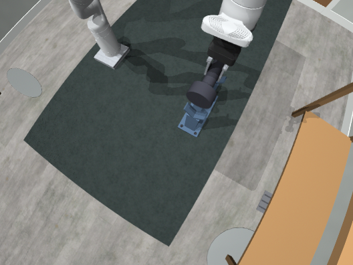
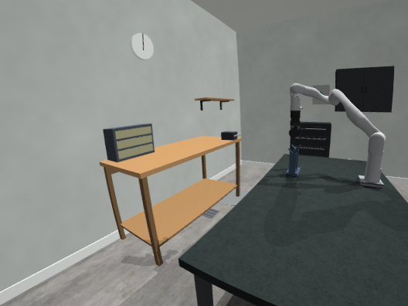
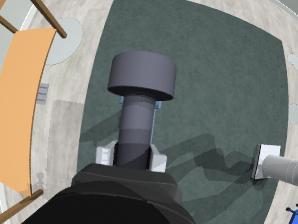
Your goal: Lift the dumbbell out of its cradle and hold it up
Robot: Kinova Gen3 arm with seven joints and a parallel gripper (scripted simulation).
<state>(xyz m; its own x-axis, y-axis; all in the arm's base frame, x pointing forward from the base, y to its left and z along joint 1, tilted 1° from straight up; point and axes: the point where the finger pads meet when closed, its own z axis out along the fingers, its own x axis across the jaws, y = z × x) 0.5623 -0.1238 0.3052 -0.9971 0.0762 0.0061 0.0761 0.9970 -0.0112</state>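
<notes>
The dark grey dumbbell [image 1: 204, 90] hangs above the blue cradle [image 1: 197, 115], which stands on the dark green table. My gripper [image 1: 216, 68] is shut on the dumbbell's handle from two sides. In the wrist view the near head [image 3: 143, 75] and the handle [image 3: 137, 124] run away from my fingers, with a sliver of blue cradle showing behind the handle. In the exterior view my hand [image 2: 295, 129] is above the cradle [image 2: 293, 161], and the dumbbell is too small to make out. The far head is hidden under my wrist.
My arm's base [image 1: 111, 56] stands on the table at the far left. A wooden workbench [image 2: 174, 154] with a drawer box [image 2: 128, 141] stands off the table's side. A dark cabinet [image 2: 314, 139] is behind the cradle.
</notes>
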